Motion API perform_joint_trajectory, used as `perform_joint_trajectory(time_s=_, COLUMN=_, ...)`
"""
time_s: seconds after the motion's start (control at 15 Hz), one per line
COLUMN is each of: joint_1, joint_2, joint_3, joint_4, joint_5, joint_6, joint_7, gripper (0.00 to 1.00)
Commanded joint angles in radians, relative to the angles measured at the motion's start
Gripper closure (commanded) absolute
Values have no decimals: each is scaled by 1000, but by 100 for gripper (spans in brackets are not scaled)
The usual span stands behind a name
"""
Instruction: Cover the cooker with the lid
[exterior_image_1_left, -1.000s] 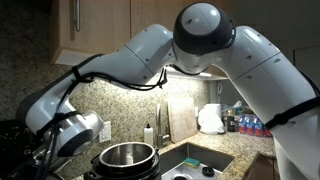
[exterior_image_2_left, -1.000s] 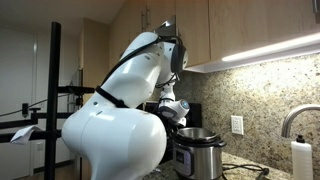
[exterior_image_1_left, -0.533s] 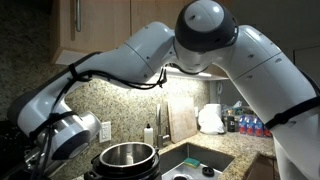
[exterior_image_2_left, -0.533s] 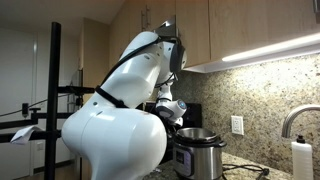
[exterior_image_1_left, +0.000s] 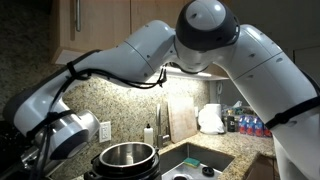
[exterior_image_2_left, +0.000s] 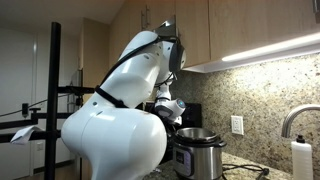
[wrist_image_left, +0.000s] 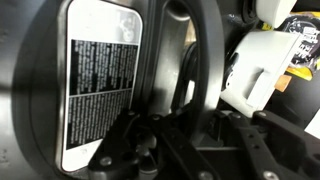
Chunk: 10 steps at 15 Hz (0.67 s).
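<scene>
Gripper (exterior_image_1_left: 38, 160) sits low, just beside the uncovered cooker (exterior_image_1_left: 125, 157). Its jaws are lost in shadow, so I cannot tell their opening, but they are most likely holding something.

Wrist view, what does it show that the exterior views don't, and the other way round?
Only the wrist view: a white printed label on a dark surface, close up. Only the exterior views: the cooker, open, its steel pot uncovered, the sink, the granite wall. Shared: the end effector, dim, opening unclear. The wrist view clearly shows the lid.
</scene>
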Motion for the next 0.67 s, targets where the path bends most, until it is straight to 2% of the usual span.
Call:
perform_joint_trajectory(time_s=0.0, joint_1=31, joint_2=-93, joint_3=16, joint_4=-71, joint_5=-46, joint_6=25, joint_7=-33, gripper=99)
perform_joint_trajectory(time_s=0.27, joint_1=50, joint_2=-130, joint_3=30, joint_4=-85, joint_5=-57, joint_6=24, joint_7=-69, gripper=99)
perform_joint_trajectory(time_s=0.6, joint_1=17, joint_2=-161, joint_3=46, joint_4=-100, joint_5=-2, joint_6=-12, joint_7=-93, gripper=99)
